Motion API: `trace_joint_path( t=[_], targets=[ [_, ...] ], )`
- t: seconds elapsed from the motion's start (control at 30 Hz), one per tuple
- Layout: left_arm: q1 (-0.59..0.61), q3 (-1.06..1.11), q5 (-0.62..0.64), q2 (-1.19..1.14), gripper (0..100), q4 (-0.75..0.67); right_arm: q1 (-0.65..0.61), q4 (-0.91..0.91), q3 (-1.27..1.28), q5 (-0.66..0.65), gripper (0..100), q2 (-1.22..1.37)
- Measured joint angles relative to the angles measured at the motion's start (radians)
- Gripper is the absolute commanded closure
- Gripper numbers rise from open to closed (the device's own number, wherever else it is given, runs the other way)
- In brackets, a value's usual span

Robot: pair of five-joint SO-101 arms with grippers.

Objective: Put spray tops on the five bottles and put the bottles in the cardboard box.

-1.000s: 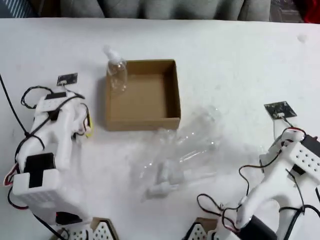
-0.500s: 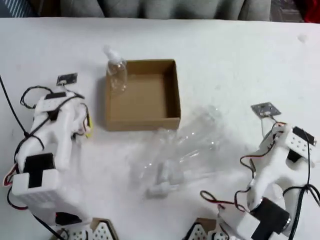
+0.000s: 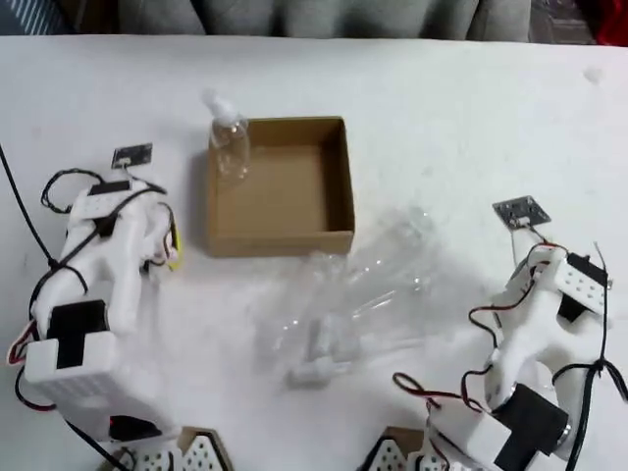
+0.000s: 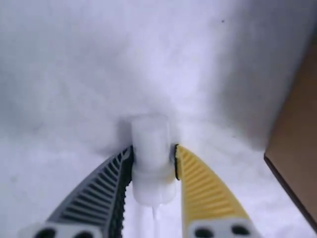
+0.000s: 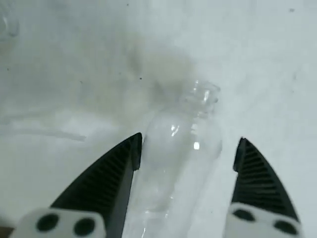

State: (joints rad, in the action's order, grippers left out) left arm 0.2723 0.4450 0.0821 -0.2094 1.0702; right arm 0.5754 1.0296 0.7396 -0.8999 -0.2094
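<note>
— So, what's on the white table [image 3: 442, 88]?

— Biggest first: two white arms, side by side. The left arm [image 3: 93, 275] lies along its own side of the table, and the right arm [image 3: 535, 339] is folded low on the other side.

— And the cardboard box [image 3: 280, 241]?

— It sits open between them, nearer the left arm and toward the far side. I see nothing lying on its floor.

— Where are the bottles?

— A heap of clear bottles [image 3: 378, 280] lies on its side just in front of the box's near right corner. One capped bottle [image 3: 232, 147] stands upright at the box's far left corner. I can't tell whether it is inside the wall or just outside it.

— Is the right gripper [image 5: 189, 145] holding anything?

— No. Its fingers [image 5: 111, 183] are spread wide, one on each side of an open-necked bottle [image 5: 176, 168] that lies on the table. The far finger is clear of the bottle. The near one is so close that I can't say whether it touches.

— Any spray tops about?

— A couple of loose spray tops [image 3: 319, 363] lie at the near edge of the heap. The left gripper [image 4: 152, 157] is low over the table beside the box's wall. Its grey and yellow fingers are pinched tight on a white spray top [image 4: 150, 134].
</note>
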Motion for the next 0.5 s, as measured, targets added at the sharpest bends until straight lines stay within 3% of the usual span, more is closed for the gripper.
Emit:
trace_joint_path(
  t=[0.3,0.5],
  targets=[
    [0.000,0.000,0.000,0.000,98,0.000,0.008,-0.005,0.026,0.000,70.4,0.000],
    [0.000,0.000,0.000,0.000,98,0.000,0.025,-0.034,0.031,0.098,70.4,0.000]
  ],
)
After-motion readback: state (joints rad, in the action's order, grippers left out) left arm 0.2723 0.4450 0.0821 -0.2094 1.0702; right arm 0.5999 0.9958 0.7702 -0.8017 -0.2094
